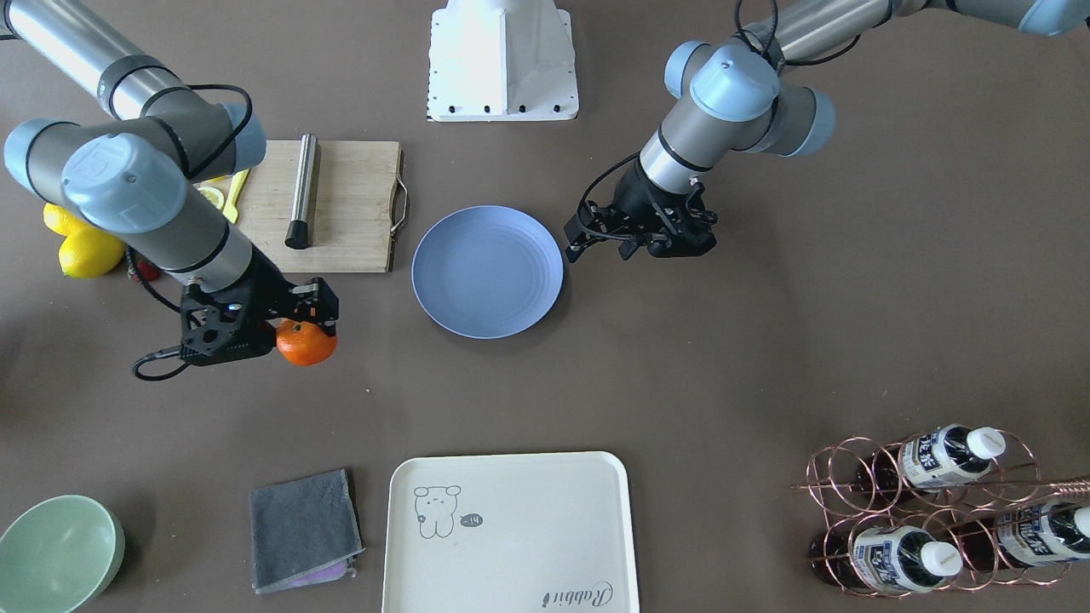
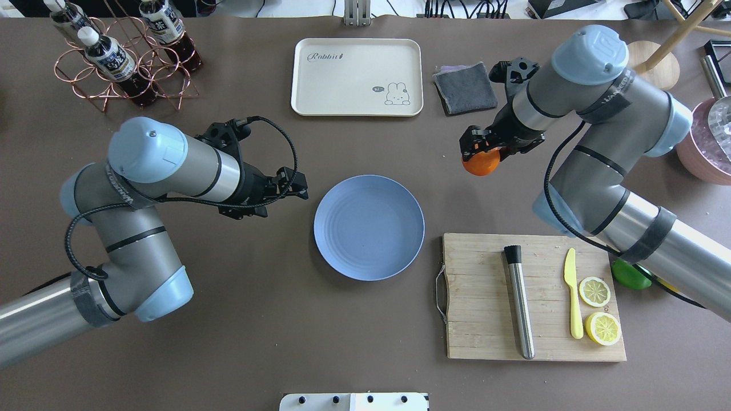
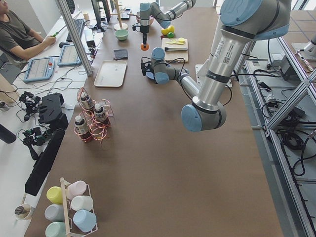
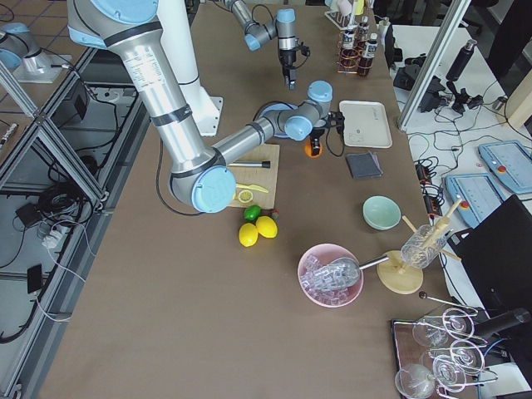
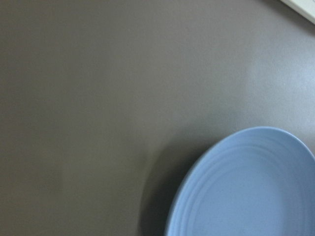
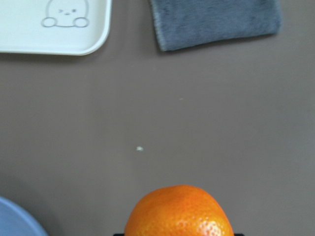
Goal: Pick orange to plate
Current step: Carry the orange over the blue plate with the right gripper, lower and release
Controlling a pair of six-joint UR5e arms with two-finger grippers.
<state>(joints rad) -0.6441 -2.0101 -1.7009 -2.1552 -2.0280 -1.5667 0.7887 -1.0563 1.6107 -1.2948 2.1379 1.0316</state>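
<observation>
My right gripper (image 2: 481, 149) is shut on the orange (image 2: 481, 163), a small bright-orange fruit that it holds over the brown table, to the right of the plate in the overhead view. In the right wrist view the orange (image 6: 179, 212) fills the bottom edge. The periwinkle-blue plate (image 2: 369, 227) lies at the table's middle with nothing on it. Just off the plate's left rim, my left gripper (image 2: 297, 186) hangs open and holds nothing. The left wrist view shows much of the plate, bare table and a corner of the tray.
A wooden cutting board (image 2: 485, 297) carries a metal cylinder (image 2: 519, 301), a yellow knife (image 2: 573, 297) and two lemon halves (image 2: 594, 291). A cream tray (image 2: 357, 77) and a grey cloth (image 2: 465, 88) lie beyond the plate. A bottle rack (image 2: 123, 63) stands at the far left.
</observation>
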